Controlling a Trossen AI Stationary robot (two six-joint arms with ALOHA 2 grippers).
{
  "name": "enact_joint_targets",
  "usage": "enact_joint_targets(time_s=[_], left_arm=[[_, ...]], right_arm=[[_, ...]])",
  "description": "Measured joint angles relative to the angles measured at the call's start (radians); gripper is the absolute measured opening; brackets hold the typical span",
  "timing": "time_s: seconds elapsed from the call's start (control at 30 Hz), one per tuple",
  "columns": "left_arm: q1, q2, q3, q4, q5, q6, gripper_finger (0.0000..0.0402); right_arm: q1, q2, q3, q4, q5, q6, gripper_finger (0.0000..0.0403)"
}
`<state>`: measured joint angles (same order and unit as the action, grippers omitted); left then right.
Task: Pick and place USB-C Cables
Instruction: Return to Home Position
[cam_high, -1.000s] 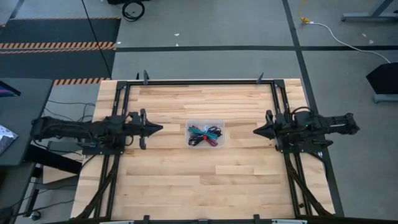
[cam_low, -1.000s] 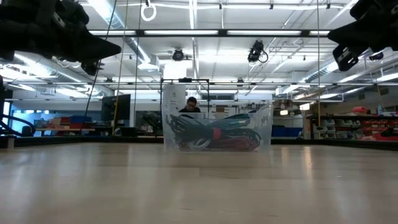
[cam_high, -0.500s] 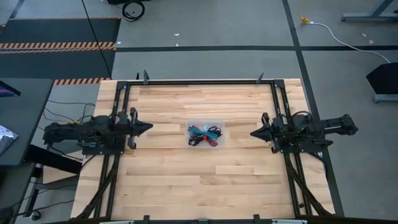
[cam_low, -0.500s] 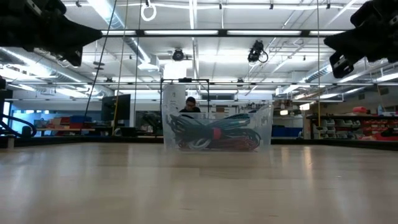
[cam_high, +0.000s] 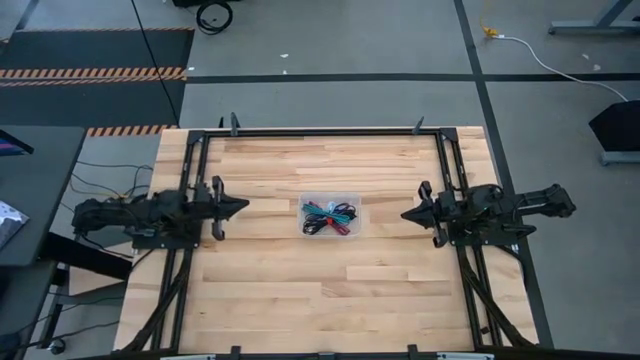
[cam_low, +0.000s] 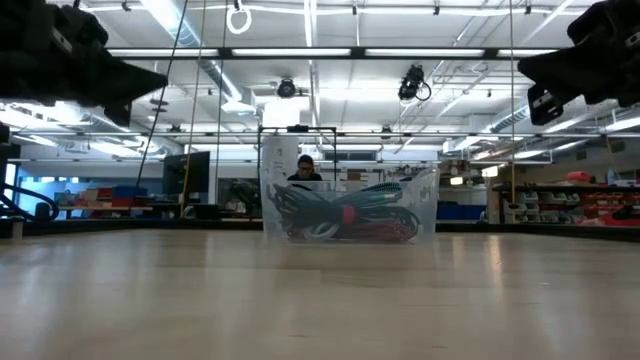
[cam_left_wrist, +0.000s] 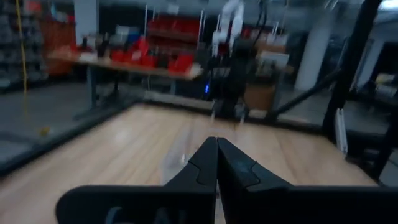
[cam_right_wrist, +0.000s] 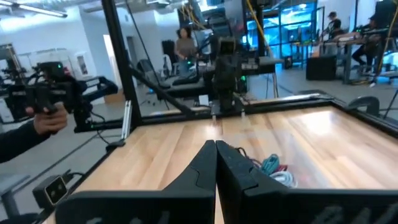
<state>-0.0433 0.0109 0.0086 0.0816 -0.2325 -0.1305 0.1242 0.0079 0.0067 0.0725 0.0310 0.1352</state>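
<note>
The USB-C cables (cam_high: 330, 216) lie tangled in a small clear bin (cam_high: 352, 199) at the table's middle: teal, maroon, black and red strands show. In the low view the cables (cam_low: 345, 215) fill the bin (cam_low: 425, 205), which stands on the tabletop. The right wrist view shows teal and white loops of the cables (cam_right_wrist: 273, 167). My left gripper (cam_high: 243, 207) hovers left of the bin, shut and empty, its tip (cam_left_wrist: 217, 149) pointing at it. My right gripper (cam_high: 404, 214) hovers right of the bin, also shut and empty (cam_right_wrist: 216, 149). Both grippers hang above the table, left (cam_low: 160, 78) and right (cam_low: 525, 72).
Bare wood tabletop (cam_high: 300, 290) surrounds the bin on all sides. A black frame (cam_high: 320, 131) runs along the far edge and both sides. A person (cam_low: 307, 168) sits beyond the table, and a person's hand (cam_right_wrist: 43, 118) holds a device outside the frame.
My left gripper has drawn back toward the table's left edge, away from the bin. My right gripper has edged slightly toward the bin. The bin and the cables have not moved.
</note>
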Motion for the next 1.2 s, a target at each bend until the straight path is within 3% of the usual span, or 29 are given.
enact_joint_targets(time_s=[0.2,1.2], left_arm=[[-0.001,0.000,0.000,0.058,0.066,0.031,0.0009],[0.000,0.002,-0.001,-0.007,0.070,0.011,0.0011]], right_arm=[[0.000,0.010,0.000,-0.015,0.010,-0.015,0.0010],[0.000,0.009,0.000,-0.014,0.021,-0.007,0.0015]])
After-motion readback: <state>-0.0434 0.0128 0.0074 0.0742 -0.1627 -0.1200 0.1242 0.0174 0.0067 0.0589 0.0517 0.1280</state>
